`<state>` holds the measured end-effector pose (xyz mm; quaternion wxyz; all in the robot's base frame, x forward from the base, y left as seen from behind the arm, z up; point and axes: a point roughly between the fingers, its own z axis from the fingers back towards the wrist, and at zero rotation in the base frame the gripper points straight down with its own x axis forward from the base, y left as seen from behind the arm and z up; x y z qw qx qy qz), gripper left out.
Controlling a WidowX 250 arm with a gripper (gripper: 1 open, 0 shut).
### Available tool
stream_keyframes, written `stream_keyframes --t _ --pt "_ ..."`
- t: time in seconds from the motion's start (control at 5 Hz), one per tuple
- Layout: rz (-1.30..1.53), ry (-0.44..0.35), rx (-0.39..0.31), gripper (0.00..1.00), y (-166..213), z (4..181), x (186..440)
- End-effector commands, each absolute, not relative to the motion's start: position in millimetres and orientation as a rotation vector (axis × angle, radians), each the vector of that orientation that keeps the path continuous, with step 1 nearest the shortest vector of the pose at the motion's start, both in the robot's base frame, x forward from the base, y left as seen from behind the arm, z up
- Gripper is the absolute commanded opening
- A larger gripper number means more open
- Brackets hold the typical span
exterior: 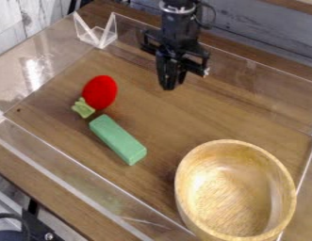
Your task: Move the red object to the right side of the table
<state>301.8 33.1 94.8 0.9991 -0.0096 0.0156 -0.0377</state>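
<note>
red object sits on the left part of the table, touching nothing but the wood, its yellow-green leafy tip pointing down-left toward the near end of the green block, which lies just beside it. gripper hangs well apart from it, up and to the right, pointing straight down with nothing between the fingers; they look close together and slightly blurred, can't tell from this view whether they're parted or pressed shut. so the object isn't held and isn't on the right side yet. wooden bowl fills the near right corner, leaving the far right stretch of tabletop as the drop zone. handling guess: small toy fruit, probably light hollow plastic or foam, rigid enough not to crush, not fragile. round and smooth, so likely to squirt out of a pinch or roll if nudged. best hold is across the widest part of the red body, coming straight down, fingers on opposite sides of the ball; avoid the leafy tip, too small and off-centre. keep the jaw line clear of the block so a finger doesn't land on it
</note>
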Motion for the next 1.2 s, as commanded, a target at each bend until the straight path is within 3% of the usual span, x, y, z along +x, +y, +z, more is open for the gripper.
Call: stream_keyframes --t 0.0,0.4,0.6,1.0 --pt "-0.070 -0.026 0.003 1.00 52 116.2 298" --pt "0.000 -0.049 0.031 1.00 113 116.1 274" --pt "0.044 -0.047 0.029 1.00 125 109.6 266" --pt "0.029 -0.019 0.009 1.00 130 77.6 279"
